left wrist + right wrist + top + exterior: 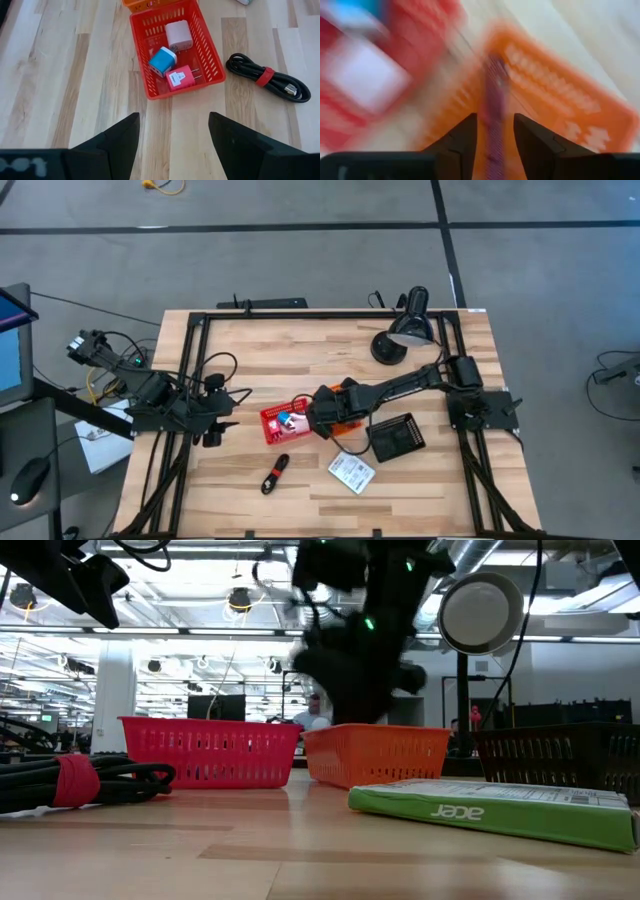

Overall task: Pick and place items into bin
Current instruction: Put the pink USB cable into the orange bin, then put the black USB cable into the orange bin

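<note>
A red basket (175, 47) holds a pale pink cube (177, 36), a blue cube (162, 61) and a bright pink cube (181, 79). An orange basket (350, 423) stands to its right, and my right gripper (322, 415) hovers over it, opening around a thin maroon cord (495, 95). My left gripper (174, 120) is open and empty, left of the red basket (283, 421). A black-and-red stick-like cable bundle (275, 473) and a white-topped green box (352, 471) lie flat on the table near the front. My right gripper has the maroon cord (494, 107) loose between its two fingers. The cord runs along the gap and out past the fingertips, over the orange basket (555, 95). The view is blurred, so which part of the cord is between the fingers does not show.
A black basket (400, 438) stands right of the orange one. A black desk lamp (405, 330) stands at the far right. A black frame rail (190, 380) runs around the table top. Bare wood lies at the far left and along the near edge.
</note>
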You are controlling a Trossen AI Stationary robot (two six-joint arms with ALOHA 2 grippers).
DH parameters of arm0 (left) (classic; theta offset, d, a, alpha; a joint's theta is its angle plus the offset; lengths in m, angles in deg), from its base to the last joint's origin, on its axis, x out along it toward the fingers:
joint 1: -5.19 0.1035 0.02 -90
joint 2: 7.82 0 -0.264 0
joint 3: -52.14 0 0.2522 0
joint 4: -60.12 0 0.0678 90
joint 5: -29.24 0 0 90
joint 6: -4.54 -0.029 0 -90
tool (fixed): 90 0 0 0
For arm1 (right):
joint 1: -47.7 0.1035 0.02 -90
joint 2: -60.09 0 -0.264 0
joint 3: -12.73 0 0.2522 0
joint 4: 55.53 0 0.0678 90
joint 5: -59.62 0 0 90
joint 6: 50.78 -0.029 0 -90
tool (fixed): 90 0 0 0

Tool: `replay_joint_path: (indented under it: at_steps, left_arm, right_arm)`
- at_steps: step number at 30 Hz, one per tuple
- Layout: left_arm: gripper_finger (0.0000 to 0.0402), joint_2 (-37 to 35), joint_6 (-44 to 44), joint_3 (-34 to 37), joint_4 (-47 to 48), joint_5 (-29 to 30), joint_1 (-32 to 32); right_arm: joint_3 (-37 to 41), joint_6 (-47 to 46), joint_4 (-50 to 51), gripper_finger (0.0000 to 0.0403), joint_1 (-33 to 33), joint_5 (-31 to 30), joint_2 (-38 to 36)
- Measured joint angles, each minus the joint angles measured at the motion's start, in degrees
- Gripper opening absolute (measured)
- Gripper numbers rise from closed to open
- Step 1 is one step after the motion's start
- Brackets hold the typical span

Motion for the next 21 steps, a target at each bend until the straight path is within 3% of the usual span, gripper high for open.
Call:
replay_joint_path:
  at_steps: [4, 10, 21]
  left_arm:
    - [0.0229, 0.0, 0.2, 0.0, -0.1, 0.0, 0.0]
    - [0.0229, 0.0, 0.4, 0.0, -2.1, -0.1, 0.0]
    - [0.0229, 7.7, 1.5, 0.0, -24.5, -3.5, -5.3]
  right_arm:
    - [-0.2, 0.1, 0.4, 0.0137, 0.1, 1.0, -2.9]
    - [-3.0, 0.3, 1.2, 0.0128, 1.8, 9.2, -6.6]
    - [-10.8, 7.7, -1.7, 0.0108, 12.1, 8.0, -8.4]
